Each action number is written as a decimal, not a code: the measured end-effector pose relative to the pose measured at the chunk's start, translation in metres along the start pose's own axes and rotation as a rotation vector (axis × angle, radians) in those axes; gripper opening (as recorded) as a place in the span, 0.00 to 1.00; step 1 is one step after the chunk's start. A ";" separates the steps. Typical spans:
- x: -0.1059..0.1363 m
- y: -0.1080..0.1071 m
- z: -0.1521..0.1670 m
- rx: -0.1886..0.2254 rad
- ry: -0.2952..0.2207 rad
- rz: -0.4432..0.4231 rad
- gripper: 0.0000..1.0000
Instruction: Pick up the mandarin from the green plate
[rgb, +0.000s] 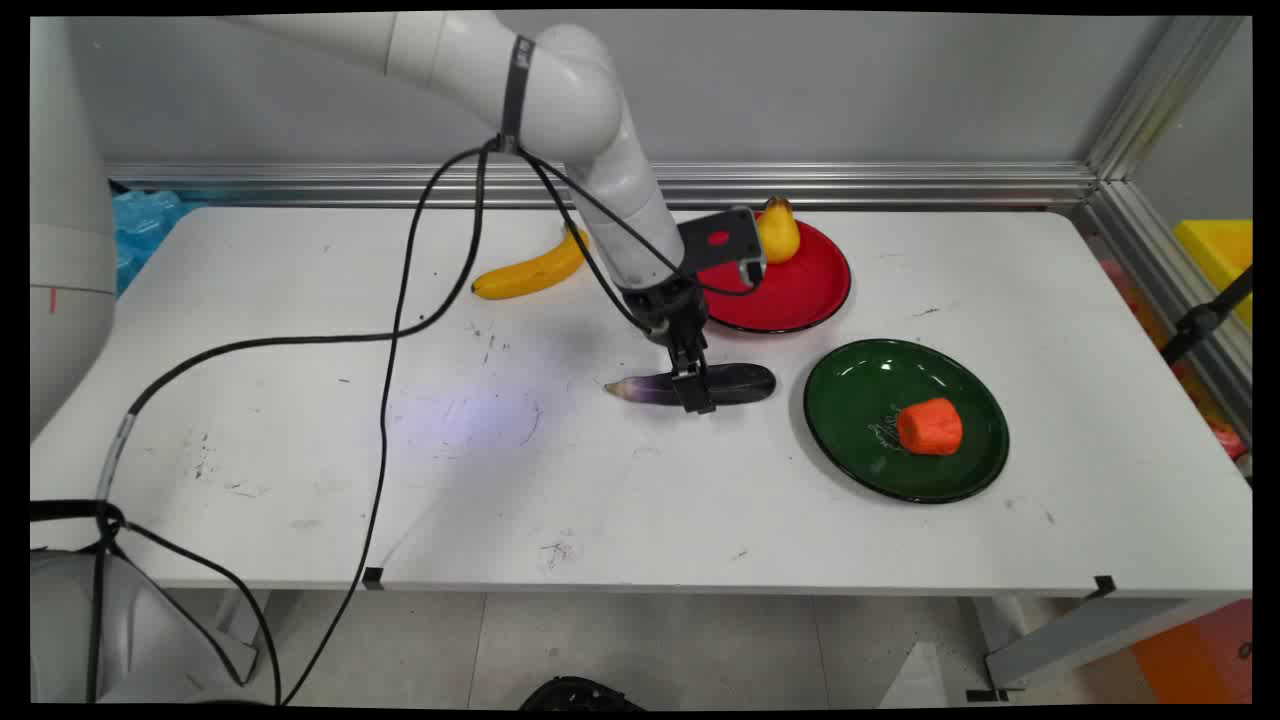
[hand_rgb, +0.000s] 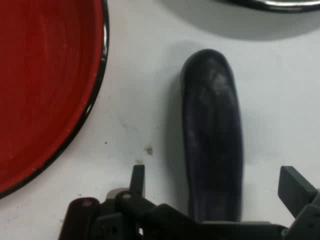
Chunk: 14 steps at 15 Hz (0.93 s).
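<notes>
Eggplant: a dark purple eggplant (rgb: 700, 385) lies flat on the white table (rgb: 560, 470), near the table's middle, its pale pointed stem end away from the green plate and its rounded end toward it.
Gripper: the black gripper (rgb: 697, 392) is lowered over the eggplant's middle; in the hand view the gripper (hand_rgb: 212, 192) has its fingers spread, one finger (hand_rgb: 137, 180) on the red-plate side of the eggplant (hand_rgb: 212, 145) and the other on the far side, the eggplant lying lengthwise between them with a gap showing at each side.
Red plate: a red plate (rgb: 800, 290) with a dark rim sits just behind the eggplant, toward the wall; its rim (hand_rgb: 97, 95) lies near the eggplant in the hand view, not touching it.
In the red plate: a yellow pear (rgb: 777, 232) stands upright at the plate's back edge.
Green plate: a green plate (rgb: 860, 385) sits just beside the eggplant's rounded end, apart from it.
In the green plate: an orange chunk, seemingly a piece of carrot (rgb: 930, 426), rests in the half farther from the eggplant.
Banana: a yellow banana (rgb: 530, 272) lies on the table behind the eggplant's stem end, well apart from it.
</notes>
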 end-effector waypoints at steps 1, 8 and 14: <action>0.000 0.000 -0.007 -0.001 0.003 0.008 1.00; 0.008 0.020 -0.072 0.000 0.026 0.043 1.00; 0.040 0.050 -0.113 0.001 0.080 0.005 1.00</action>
